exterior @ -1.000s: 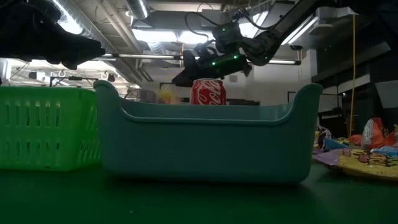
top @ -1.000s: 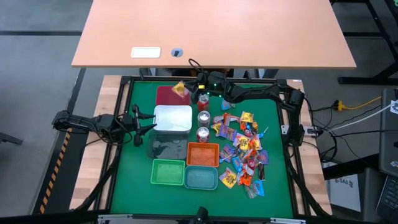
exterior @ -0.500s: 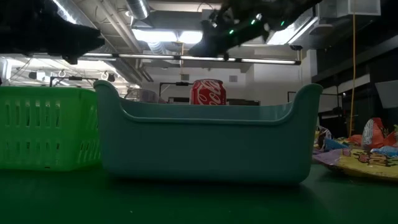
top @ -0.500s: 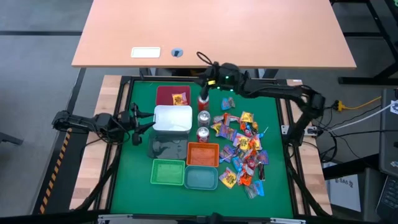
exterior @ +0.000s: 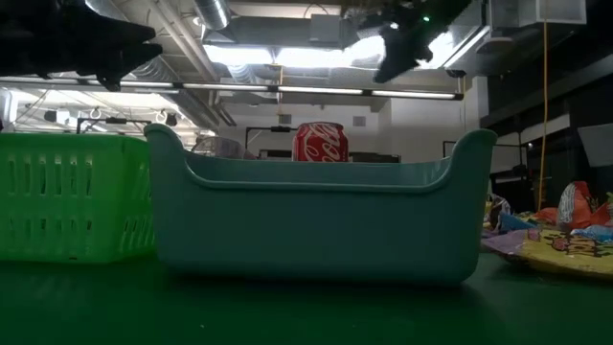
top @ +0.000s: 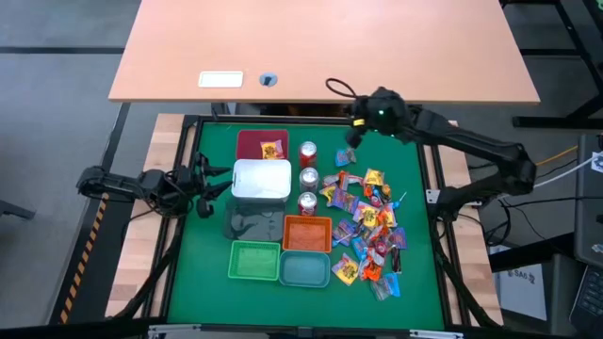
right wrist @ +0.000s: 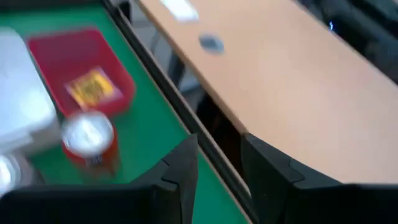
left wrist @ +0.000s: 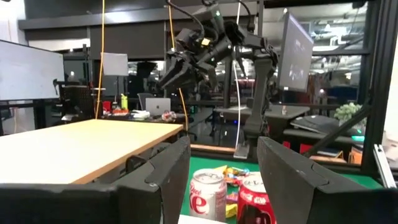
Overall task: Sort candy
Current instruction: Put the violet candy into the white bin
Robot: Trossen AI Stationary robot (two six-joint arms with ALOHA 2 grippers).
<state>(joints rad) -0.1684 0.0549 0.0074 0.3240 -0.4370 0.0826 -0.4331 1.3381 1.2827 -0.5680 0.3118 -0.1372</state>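
From table height, the teal bin (exterior: pixel 316 216) blocks nearly everything: only the top of one red can (exterior: pixel 319 143) pokes above its rim, and the candy (exterior: pixel 565 235) is just a sliver of crinkly wrappers at the right edge. The right wrist view is blurred; a red bin (right wrist: pixel 81 65) with one yellow sweet (right wrist: pixel 92 87) in it can still be made out. From above it's clearer: that yellow sweet (top: pixel 272 149) lies alone in the red bin (top: pixel 254 141), while the main heap (top: pixel 367 226) of yellow, blue, red and orange wrappers sprawls over the green worktop (top: pixel 419 273), right of the three cans. The right hand (top: pixel 356 121) hovers at the worktop's far edge, fingers (right wrist: pixel 180 171) slightly apart, holding nothing. The left hand (top: pixel 219 182) waits beside the white bin (top: pixel 262 179), fingers (left wrist: pixel 158 180) partly open, empty.
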